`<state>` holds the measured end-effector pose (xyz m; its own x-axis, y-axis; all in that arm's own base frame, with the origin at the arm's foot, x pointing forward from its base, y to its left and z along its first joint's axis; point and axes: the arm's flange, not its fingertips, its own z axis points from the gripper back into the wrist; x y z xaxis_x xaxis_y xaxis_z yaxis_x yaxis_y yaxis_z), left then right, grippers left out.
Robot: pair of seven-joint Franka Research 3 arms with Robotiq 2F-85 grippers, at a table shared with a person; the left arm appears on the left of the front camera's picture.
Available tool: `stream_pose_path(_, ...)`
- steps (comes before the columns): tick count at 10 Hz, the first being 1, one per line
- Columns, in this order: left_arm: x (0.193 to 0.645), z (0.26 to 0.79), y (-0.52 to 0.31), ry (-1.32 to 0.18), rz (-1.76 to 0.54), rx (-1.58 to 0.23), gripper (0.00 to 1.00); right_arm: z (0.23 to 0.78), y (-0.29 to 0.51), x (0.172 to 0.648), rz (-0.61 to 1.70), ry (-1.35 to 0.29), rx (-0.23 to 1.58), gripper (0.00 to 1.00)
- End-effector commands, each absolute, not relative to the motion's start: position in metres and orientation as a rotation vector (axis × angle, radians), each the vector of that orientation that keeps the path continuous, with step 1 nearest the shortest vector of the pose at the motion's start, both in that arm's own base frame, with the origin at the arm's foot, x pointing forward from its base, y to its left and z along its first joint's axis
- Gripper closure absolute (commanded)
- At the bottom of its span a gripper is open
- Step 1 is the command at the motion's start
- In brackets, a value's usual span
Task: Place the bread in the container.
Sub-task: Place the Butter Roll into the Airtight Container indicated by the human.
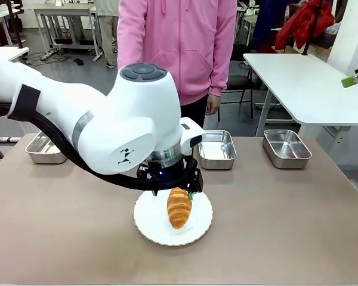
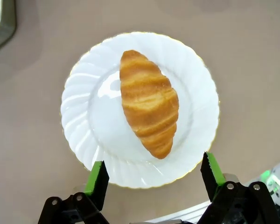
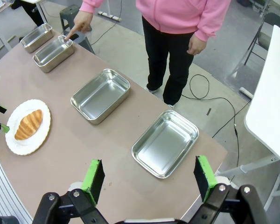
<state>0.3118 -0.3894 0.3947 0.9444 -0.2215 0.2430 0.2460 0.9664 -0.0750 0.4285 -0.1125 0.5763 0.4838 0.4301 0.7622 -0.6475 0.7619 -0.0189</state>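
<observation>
Nothing's been picked up yet, as far as can be told. The bread [image 2: 149, 102] is seen lying flat on the white plate [image 2: 84, 107], roughly across its middle, with the tips aimed at about 11 and 5 o'clock in the left wrist view. The left gripper [image 2: 154, 162] is held right above the plate with the jaws spread wide and nothing between them. Its green fingertips [image 2: 99, 175] are seen near 7 and 5 o'clock on the plate's rim, so the bread isn't straddled yet; it sits toward 12 o'clock from the gap.

Four steel pans are lined up along the far side of the table [image 3: 84, 154], and all of them look empty. In the right wrist view, the person's hand [image 3: 79, 23] is stretched out with a finger pointed at the rim of the second pan from the far end. That one is taken to be the container [image 3: 53, 53], at about 1 o'clock from the plate there. The right gripper [image 3: 148, 168] is also open and empty, well apart from the plate, over the end of the table by the nearest pan [image 3: 165, 142].

Progress-wise, the approach looks pretty much done and everything else is left. The bread has yet to be straddled, closed on, lifted, carried to the pointed-at pan and let go. A gentle squeeze across the middle is probably wanted, since a croissant is likely crushed easily.
</observation>
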Motion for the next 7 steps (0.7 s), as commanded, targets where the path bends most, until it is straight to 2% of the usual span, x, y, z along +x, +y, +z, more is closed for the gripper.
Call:
stream_pose_path(1,0.311,0.379,-0.407,-0.260,-0.175,-0.054,0.00,0.578,-0.112,0.429,0.670,-0.850,0.304,0.00)
stream_pose_path(7,0.321,0.336,-0.420,-0.273,-0.126,-0.055,0.00,0.578,-0.112,0.429,0.670,-0.850,0.304,0.00)
